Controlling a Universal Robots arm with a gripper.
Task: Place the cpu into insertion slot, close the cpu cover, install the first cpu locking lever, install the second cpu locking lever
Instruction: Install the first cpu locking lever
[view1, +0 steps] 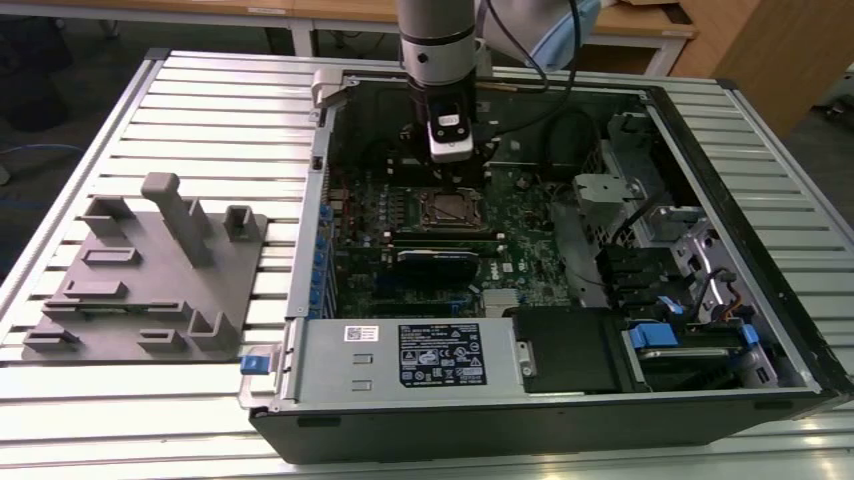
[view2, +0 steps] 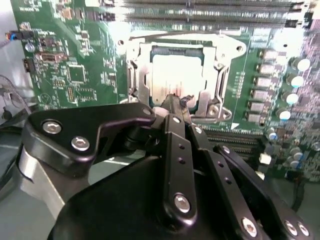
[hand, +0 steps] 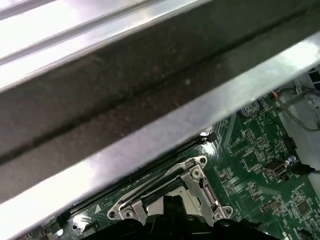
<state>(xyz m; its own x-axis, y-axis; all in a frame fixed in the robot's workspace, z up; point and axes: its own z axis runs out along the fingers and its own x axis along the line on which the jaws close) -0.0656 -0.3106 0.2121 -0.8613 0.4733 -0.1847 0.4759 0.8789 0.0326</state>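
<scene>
The computer case (view1: 731, 200) lies open on its side on the slatted counter (view1: 214, 110), and the arm drops straight down into it from the far edge. There is not much room in there. The far case wall (hand: 150, 80) runs close behind the wrist, a loop of black cable (view1: 567, 120) hangs on the exterior view's right of the arm, and the drive bays crowd that same side. On the exterior view's left, outside the case, a grey fixture tray (view1: 147, 290) sits well apart on the counter with open slats around it. The power supply (view1: 400, 355) fills the near edge of the case, far from the work.

The arm stands upright, wrist pointing down, with the hand (view1: 451, 172) just above the insertion slot (view1: 429, 208) in the green circuit board (view2: 75, 60). In the second wrist view the black fingers (view2: 176, 150) are pressed together into one narrow tip, and that tip sits on the near edge of the cpu cover (view2: 180, 42), at its rim. It pinches nothing there.

The cpu (view2: 175, 72) lies flat in the slot, its silvery top showing through the square window of the cover, which is folded down around it. The long memory slots (view2: 200, 7) run just beyond the exterior view's near side of the socket, clear of the hand.
</scene>
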